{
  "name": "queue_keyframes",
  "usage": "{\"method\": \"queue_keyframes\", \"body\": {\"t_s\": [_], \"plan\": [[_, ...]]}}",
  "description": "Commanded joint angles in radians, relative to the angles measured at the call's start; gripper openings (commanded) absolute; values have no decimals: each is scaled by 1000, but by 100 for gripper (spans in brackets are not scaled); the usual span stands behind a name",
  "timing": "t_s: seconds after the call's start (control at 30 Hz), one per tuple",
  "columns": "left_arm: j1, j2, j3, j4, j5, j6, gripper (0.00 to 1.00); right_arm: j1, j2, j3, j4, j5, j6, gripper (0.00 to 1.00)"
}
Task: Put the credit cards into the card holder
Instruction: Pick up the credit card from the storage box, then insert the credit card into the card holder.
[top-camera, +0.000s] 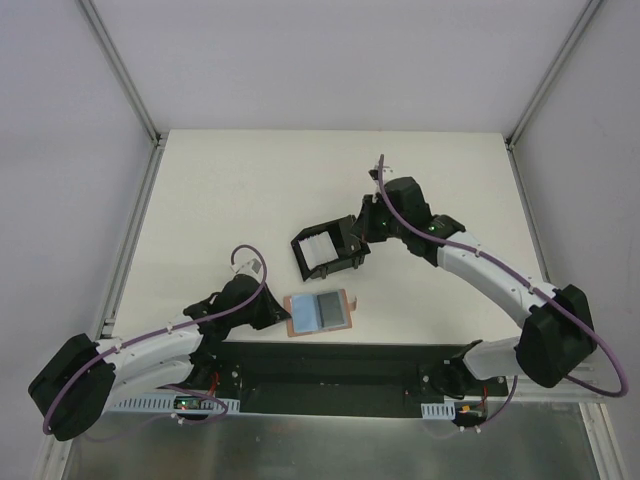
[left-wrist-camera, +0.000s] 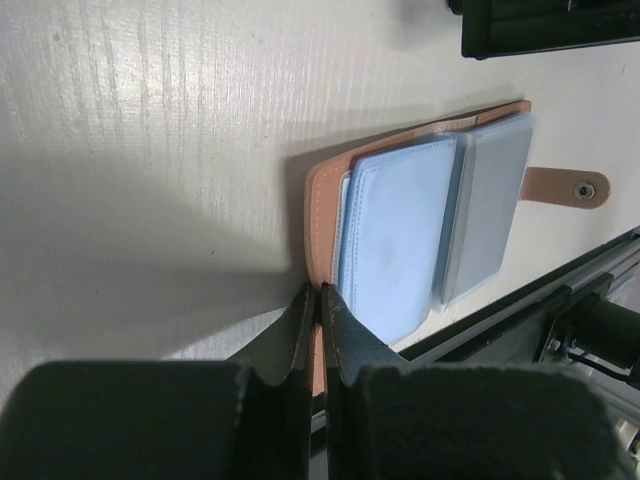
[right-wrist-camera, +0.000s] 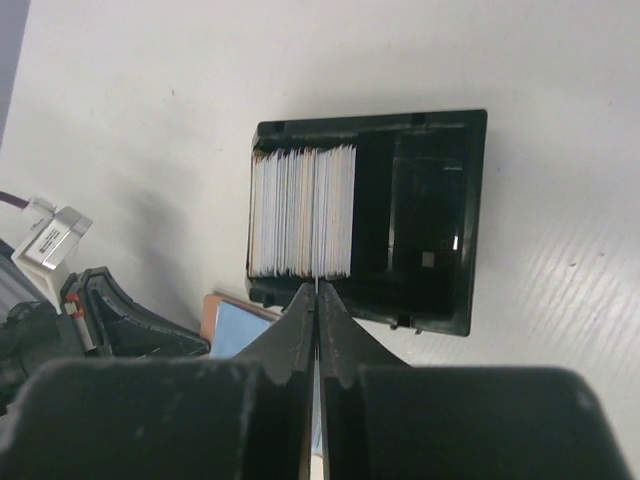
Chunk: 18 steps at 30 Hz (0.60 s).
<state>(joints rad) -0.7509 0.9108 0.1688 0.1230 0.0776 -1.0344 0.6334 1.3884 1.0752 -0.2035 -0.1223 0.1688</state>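
The card holder (top-camera: 340, 311) lies open near the table's front edge, tan with a light blue sleeve (left-wrist-camera: 395, 235) and a grey sleeve (left-wrist-camera: 490, 205) inside. My left gripper (top-camera: 281, 313) is shut on the card holder's tan left edge (left-wrist-camera: 322, 215); its fingertips (left-wrist-camera: 320, 293) pinch that rim. The credit cards (right-wrist-camera: 302, 212) stand on edge as a pale stack in a black box (top-camera: 327, 252). My right gripper (right-wrist-camera: 317, 292) is held well above the box, shut on one thin credit card seen edge-on between its fingers. In the top view the right gripper (top-camera: 354, 243) is at the box's right side.
The card holder's tab with a snap (left-wrist-camera: 567, 187) points to the right in the top view. The box's right half (right-wrist-camera: 430, 230) is an empty black compartment. The left arm (right-wrist-camera: 110, 320) lies just left of the card holder.
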Motion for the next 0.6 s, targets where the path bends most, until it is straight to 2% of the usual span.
{"method": "queue_keyframes", "body": {"t_s": [0.0,0.33,0.57], "plan": [[8,-32,-29,-29,-15,0,0,2,-103,-90,104,-68,99,0],[7,-23,-25,-28,-2,-1,0,26,-261,-286,191,-138,221,0],[7,-30,-29,-28,-2,-13,0,116,-331,-460,320,-129,310,0]]}}
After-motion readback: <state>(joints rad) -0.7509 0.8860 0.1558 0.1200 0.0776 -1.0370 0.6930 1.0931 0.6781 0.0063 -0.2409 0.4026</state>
